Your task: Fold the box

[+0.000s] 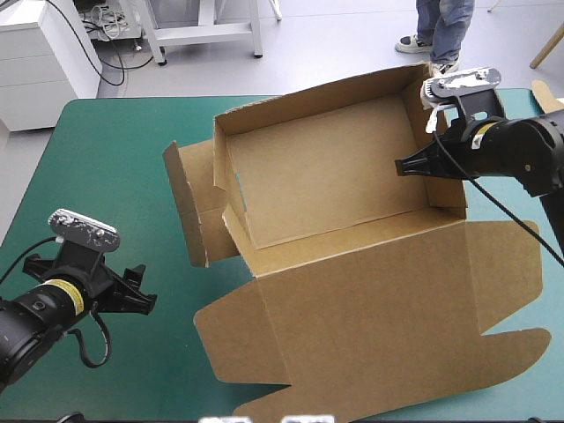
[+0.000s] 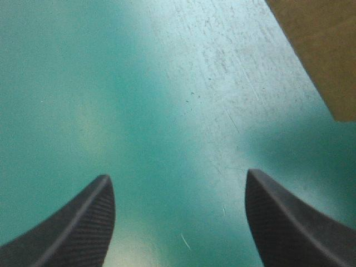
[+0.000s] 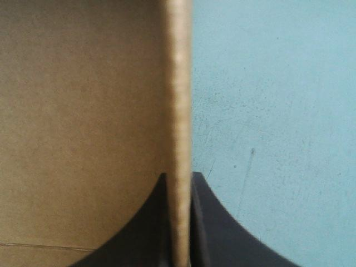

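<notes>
The brown box stands as an open tray with raised walls at the table's middle and far side, its lid lying flat toward the near edge. My right gripper is shut on the box's right wall, one black finger on each face of the board edge. My left gripper hangs open over bare teal-green cover near the table's front left, apart from the box. Ahead of its fingers only a corner of brown board shows.
The box's left side flap stands loose and splayed outward beside the tray. Bare teal-green cover lies left of the box. The lid's rounded tabs reach toward the table's right and near edges.
</notes>
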`<state>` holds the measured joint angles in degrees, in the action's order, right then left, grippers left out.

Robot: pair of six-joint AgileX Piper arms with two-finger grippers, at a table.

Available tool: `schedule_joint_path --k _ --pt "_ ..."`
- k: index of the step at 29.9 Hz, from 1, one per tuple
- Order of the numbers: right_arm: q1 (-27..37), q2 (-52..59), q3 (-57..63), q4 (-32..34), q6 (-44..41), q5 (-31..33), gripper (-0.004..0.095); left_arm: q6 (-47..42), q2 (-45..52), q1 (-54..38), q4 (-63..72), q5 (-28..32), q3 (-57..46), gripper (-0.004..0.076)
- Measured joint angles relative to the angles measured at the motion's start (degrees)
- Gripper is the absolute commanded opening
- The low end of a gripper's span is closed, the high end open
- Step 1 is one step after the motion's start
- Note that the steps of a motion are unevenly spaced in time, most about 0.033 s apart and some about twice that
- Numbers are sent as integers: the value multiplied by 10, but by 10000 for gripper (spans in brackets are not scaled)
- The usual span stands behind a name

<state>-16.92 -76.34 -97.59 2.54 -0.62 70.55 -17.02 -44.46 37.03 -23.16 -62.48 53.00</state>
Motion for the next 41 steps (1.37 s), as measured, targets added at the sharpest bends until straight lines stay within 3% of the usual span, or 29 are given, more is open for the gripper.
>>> schedule_joint_path --k 8,16,21,28,33,41 --pt "0 0 0 -13 3 0 -22 -8 -18 0 -23 -7 44 473" --pt "0 0 0 -25 13 0 -22 -6 -114 -4 -27 -7 68 474" --pt "0 0 0 -25 26 0 -22 28 -158 -95 10 3 76 474" --pt "0 0 0 -22 28 0 -22 252 -189 -341 254 57 80 474" --pt "0 0 0 -22 28 0 -22 417 -244 -456 420 71 76 474" --pt "0 -3 0 -25 28 -7 -21 629 -358 -494 680 83 20 474"
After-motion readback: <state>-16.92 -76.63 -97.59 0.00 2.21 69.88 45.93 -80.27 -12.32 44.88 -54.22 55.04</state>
